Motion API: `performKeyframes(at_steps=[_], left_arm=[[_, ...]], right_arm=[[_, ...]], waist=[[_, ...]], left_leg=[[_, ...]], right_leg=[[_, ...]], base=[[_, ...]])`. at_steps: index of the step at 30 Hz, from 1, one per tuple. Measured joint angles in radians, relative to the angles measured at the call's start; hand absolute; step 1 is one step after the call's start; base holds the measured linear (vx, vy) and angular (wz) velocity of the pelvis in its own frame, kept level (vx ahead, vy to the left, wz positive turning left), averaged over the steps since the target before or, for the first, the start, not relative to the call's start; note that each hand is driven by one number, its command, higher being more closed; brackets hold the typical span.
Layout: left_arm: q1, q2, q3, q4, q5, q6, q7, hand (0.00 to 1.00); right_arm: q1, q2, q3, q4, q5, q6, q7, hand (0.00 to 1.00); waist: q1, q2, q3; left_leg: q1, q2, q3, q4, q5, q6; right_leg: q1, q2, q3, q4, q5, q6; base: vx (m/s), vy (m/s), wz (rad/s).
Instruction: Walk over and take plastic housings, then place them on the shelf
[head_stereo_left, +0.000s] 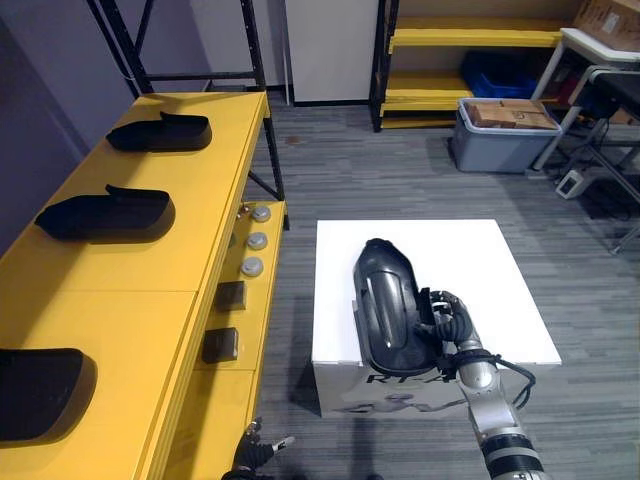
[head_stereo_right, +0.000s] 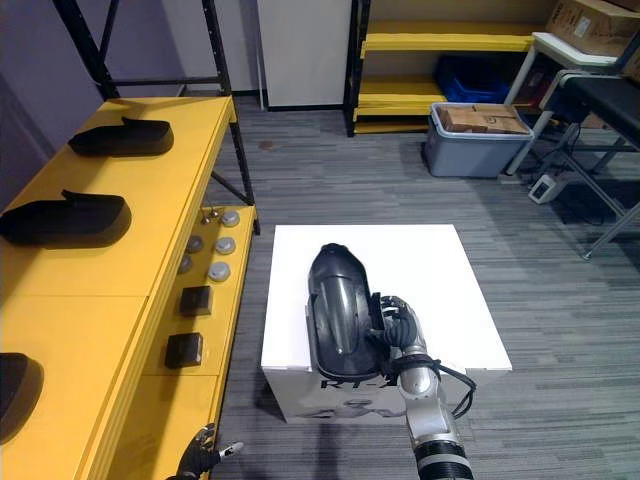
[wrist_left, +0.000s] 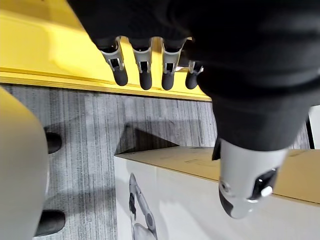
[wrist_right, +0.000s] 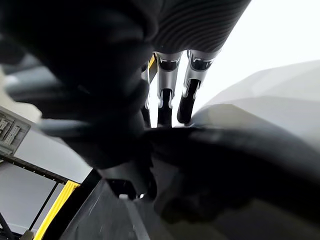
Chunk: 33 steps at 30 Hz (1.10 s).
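Observation:
A black plastic housing (head_stereo_left: 385, 300) lies lengthwise on a white box (head_stereo_left: 480, 260) in front of me. My right hand (head_stereo_left: 443, 318) is at the housing's near right edge, its thumb over the rim and the fingers outside, under it. Three more black housings (head_stereo_left: 160, 132) (head_stereo_left: 105, 213) (head_stereo_left: 38, 392) rest on the yellow shelf top (head_stereo_left: 150, 280) to the left. My left hand (head_stereo_left: 262, 450) hangs low beside the shelf's front, its fingers (wrist_left: 145, 70) straight and holding nothing.
A lower yellow ledge carries round grey caps (head_stereo_left: 257, 240) and dark square parts (head_stereo_left: 225, 320). A grey tote (head_stereo_left: 505, 140) with a cardboard box, a yellow rack (head_stereo_left: 470, 40) and chair legs stand at the far right. Grey floor lies between the shelf and the white box.

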Motion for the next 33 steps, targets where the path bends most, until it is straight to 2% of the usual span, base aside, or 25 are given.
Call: performKeyframes(at_steps=[12, 19, 24, 30, 33], left_arm=[[0.0, 0.002, 0.012, -0.057, -0.003, 0.001, 0.005, 0.0], [0.016, -0.026, 0.099, -0.338, -0.046, -0.004, 0.036, 0.0], [0.037, -0.054, 0.094, -0.545, -0.079, -0.023, 0.051, 0.0], [0.04, -0.054, -0.007, -0.787, -0.104, -0.053, 0.058, 0.0], [0.02, -0.048, -0.08, -0.842, -0.139, -0.077, 0.057, 0.0]], right_arm=[[0.04, 0.057, -0.007, -0.092, 0.079, 0.016, 0.0, 1.0], [0.064, 0.092, -0.011, -0.302, 0.078, 0.016, -0.057, 1.0], [0.103, 0.107, 0.0, -0.443, 0.078, 0.016, -0.093, 1.0], [0.104, 0.156, 0.051, -0.593, 0.079, 0.002, -0.136, 1.0], [0.1, 0.168, 0.088, -0.628, 0.078, -0.024, -0.151, 1.0]], waist=[[0.002, -0.018, 0.008], [0.006, -0.018, 0.013], [0.007, -0.017, 0.02], [0.016, -0.017, 0.02], [0.017, -0.017, 0.019]], left_leg=[[0.015, 0.008, -0.001, -0.019, 0.005, -0.011], [0.015, 0.009, 0.005, 0.003, -0.01, -0.009], [0.014, 0.007, 0.006, 0.03, -0.03, -0.005], [0.014, 0.007, 0.005, 0.042, -0.036, -0.005], [0.014, 0.005, 0.003, 0.044, -0.036, -0.005]], right_leg=[[0.016, 0.01, 0.0, -0.018, 0.0, 0.0], [0.021, 0.009, 0.017, -0.018, 0.0, 0.0], [0.033, 0.005, 0.018, -0.018, -0.002, 0.002], [0.039, 0.004, 0.015, -0.018, -0.002, 0.002], [0.041, 0.002, 0.013, -0.018, -0.002, 0.003]], base=[[0.02, -0.01, 0.01], [0.01, 0.007, -0.05], [0.0, 0.004, -0.01], [0.0, 0.0, 0.0], [0.0, 0.0, 0.0]])
